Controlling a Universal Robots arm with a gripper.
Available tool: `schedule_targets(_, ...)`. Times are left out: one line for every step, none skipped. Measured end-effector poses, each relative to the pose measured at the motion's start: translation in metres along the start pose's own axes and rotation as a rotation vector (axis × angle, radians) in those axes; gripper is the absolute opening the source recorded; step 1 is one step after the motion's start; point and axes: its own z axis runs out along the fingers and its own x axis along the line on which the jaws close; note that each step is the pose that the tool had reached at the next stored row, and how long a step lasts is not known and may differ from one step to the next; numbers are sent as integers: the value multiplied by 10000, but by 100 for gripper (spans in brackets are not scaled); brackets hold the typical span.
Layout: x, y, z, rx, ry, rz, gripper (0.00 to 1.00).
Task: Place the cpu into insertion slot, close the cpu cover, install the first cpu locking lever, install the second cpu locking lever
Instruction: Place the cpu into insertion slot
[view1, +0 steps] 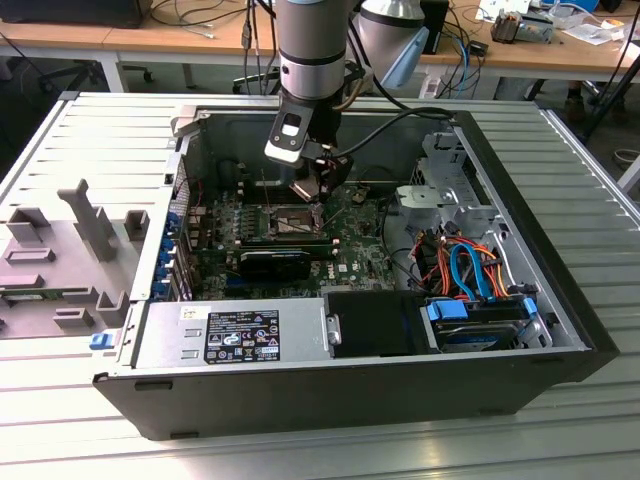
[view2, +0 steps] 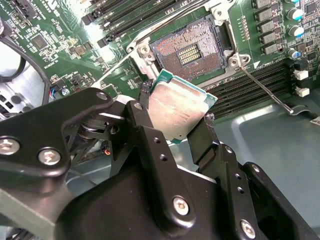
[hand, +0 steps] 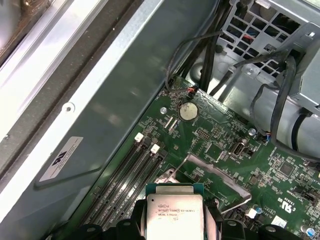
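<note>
The gripper (view2: 175, 116) clamps the cpu (view2: 181, 102) by its edges, near the slot (view2: 190, 50) (pins bare). Judged advisable: square it up, lower flat, no force.

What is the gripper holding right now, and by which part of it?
The gripper is shut on the cpu, a small flat square chip with a silver-grey metal top. Its black fingers pinch two opposite edges, short of the dark square insertion slot.

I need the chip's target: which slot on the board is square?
The insertion slot, silver-rimmed with bare contacts, near the cpu in the claw. The memory slots are long, narrow and black.
</note>
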Motion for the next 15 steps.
schedule_targets(0,0,0,0,-1,9,55)
schedule_targets(0,0,0,1,-2,19,55)
schedule_targets(0,0,0,0,-3,28,55)
schedule_targets(0,0,0,0,-3,37,55)
schedule_targets(0,0,0,0,-4,46,55)
schedule_targets(0,0,0,-1,-6,62,55)
schedule_targets(0,0,1,-1,-7,71,55)
schedule_targets(0,0,1,-1,-7,78,55)
schedule_targets(0,0,1,-1,-8,89,55)
schedule_targets(0,0,1,-2,-9,98,55)
schedule_targets(0,0,1,-2,-10,111,55)
schedule_targets(0,0,1,-2,-11,119,55)
schedule_targets(0,0,1,-2,-11,128,55)
schedule_targets(0,0,1,-2,-12,136,55)
schedule_targets(0,0,1,-2,-13,146,55)
